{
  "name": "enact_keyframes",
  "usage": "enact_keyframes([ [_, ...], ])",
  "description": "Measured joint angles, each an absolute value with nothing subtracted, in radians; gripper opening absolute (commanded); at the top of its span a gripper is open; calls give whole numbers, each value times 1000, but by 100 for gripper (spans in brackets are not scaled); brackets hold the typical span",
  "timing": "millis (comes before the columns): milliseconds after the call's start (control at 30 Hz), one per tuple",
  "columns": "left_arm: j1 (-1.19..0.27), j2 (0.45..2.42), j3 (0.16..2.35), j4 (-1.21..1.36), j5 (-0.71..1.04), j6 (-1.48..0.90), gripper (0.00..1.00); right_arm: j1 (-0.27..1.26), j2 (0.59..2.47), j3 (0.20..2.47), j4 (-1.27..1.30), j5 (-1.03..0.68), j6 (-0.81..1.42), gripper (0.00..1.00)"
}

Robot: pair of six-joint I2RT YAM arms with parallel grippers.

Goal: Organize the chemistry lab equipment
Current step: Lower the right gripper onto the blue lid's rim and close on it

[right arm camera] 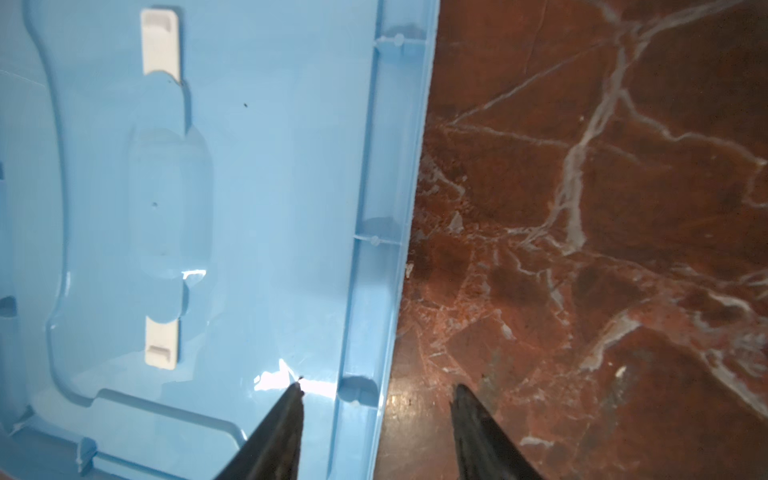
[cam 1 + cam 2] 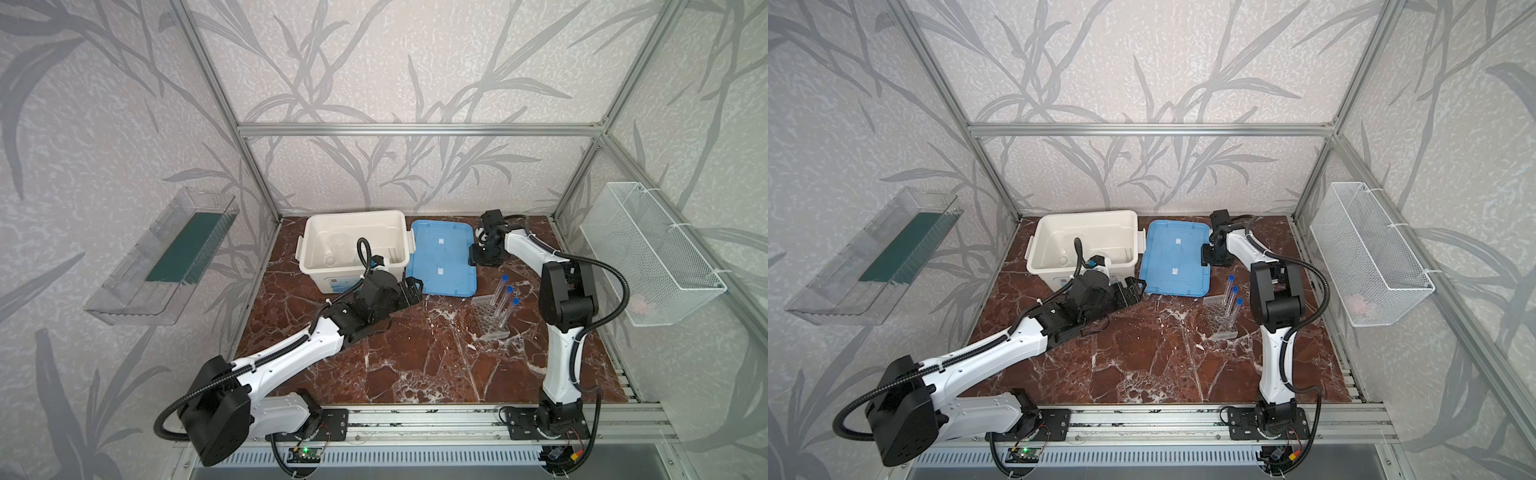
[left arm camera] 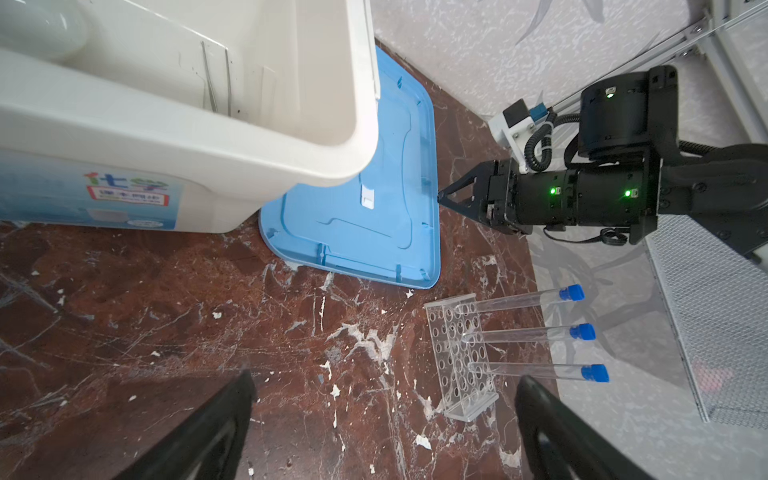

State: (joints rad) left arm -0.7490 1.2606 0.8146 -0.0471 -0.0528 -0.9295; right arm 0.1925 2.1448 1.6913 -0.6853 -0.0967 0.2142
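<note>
Your left pincer (image 2: 413, 289) hangs spread wide and empty over the middle of the tabletop (image 2: 415, 365), just in front of the white bin (image 2: 353, 217), and toward the right edge the clear holed rack (image 2: 490, 322) stands with three blue-capped tubes (image 2: 504, 296) in its holes. Farther back, your right pincer (image 1: 379, 388) sits jaws apart astride the blue lid's (image 2: 436, 266) right rim, gripping nothing. Along the far edge, the bin holds the clear beaker (image 2: 340, 244) and thin rods (image 3: 216, 79) leaning on its inner wall.
</note>
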Motion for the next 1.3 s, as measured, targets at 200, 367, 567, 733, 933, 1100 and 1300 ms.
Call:
enact_keyframes([
  [200, -777, 1290, 818, -36, -65, -926, 99, 184, 2182, 1701, -686, -99, 210, 47],
  [367, -785, 1303, 832, -23, -72, -923, 99, 181, 2189, 1715, -689, -101, 207, 40],
  [567, -786, 1314, 833, -22, -74, -924, 99, 178, 2202, 1740, -693, -100, 204, 34],
  [733, -786, 1317, 834, -21, -74, -924, 99, 178, 2236, 1760, -696, -98, 204, 32],
  [933, -786, 1319, 836, -21, -78, -923, 99, 178, 2288, 1827, -720, -98, 190, 27],
  [1100, -786, 1332, 843, -20, -78, -923, 99, 178, 2307, 1851, -733, -98, 184, 22],
  [1300, -786, 1333, 843, -22, -80, -923, 99, 185, 2319, 1871, -749, -80, 170, 10],
])
